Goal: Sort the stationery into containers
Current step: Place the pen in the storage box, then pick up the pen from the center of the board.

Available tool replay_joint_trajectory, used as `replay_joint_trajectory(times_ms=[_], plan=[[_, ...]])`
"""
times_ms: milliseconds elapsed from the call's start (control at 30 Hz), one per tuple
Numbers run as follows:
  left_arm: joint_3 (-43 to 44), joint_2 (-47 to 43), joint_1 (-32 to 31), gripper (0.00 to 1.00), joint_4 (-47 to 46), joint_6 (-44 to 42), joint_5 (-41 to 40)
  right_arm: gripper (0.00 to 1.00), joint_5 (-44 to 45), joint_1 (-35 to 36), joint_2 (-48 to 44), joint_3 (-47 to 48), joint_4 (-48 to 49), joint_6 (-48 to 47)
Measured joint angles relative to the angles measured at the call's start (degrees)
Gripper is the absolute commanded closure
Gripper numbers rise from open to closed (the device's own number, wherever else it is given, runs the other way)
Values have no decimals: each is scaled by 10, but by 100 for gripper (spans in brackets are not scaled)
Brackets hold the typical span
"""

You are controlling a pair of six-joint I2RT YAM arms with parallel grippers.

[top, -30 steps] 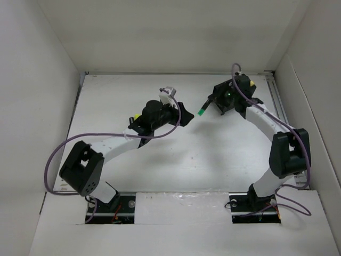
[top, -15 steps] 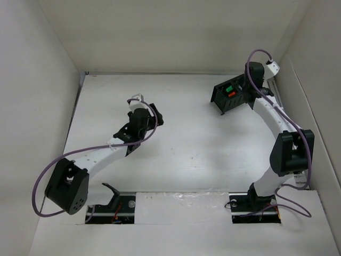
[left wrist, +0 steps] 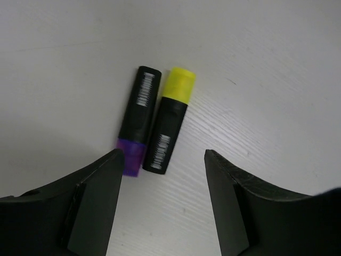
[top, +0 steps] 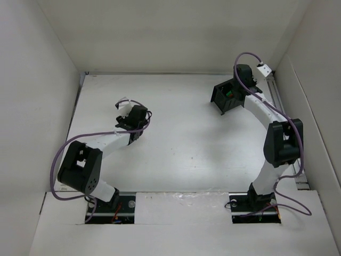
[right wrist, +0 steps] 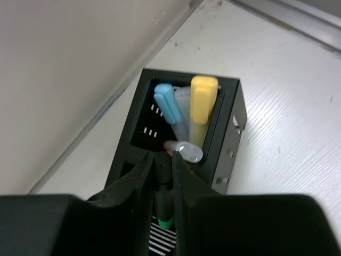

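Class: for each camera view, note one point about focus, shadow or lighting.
Top external: soft even light, faint shadows on the table. Left wrist: yellow-capped marker and purple-capped marker crisp, left gripper fingers blurred. Right wrist: organiser clear, right gripper fingers and gripped green marker blurred.

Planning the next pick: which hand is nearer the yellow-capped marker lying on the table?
Left. The left hand hangs open just above the yellow-capped marker; the right hand is far off, over the organiser, gripping a green-tipped marker.

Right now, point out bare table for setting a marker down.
Bare: the table between the arms, and left of the organiser. Crowded: the organiser's marker-filled compartment; purple highlighter beside yellow highlighter below the left jaws.
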State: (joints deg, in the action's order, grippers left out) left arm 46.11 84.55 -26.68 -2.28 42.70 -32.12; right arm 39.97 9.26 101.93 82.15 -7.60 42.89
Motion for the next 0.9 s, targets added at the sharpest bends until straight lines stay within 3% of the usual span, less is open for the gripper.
replay_joint_trajectory(times_ms=[33,67,167,200,567,733,900], plan=[[-2,3,12,43,2,2,0,70,1,4,5,0,-2,0],[-7,2,20,45,1,4,0,51,1,8,8,0,-4,-1],[-15,-2,26,50,2,8,2,27,-2,18,6,0,-7,0],[-16,-4,25,52,2,9,2,24,-6,22,3,0,-8,2],[-16,-8,24,58,14,11,1,23,-42,58,-128,-82,5,25],[-37,-9,25,48,24,13,0,26,-66,61,-138,-104,20,34],[-45,-9,32,54,30,10,-1,30,-86,62,-139,-126,25,37]])
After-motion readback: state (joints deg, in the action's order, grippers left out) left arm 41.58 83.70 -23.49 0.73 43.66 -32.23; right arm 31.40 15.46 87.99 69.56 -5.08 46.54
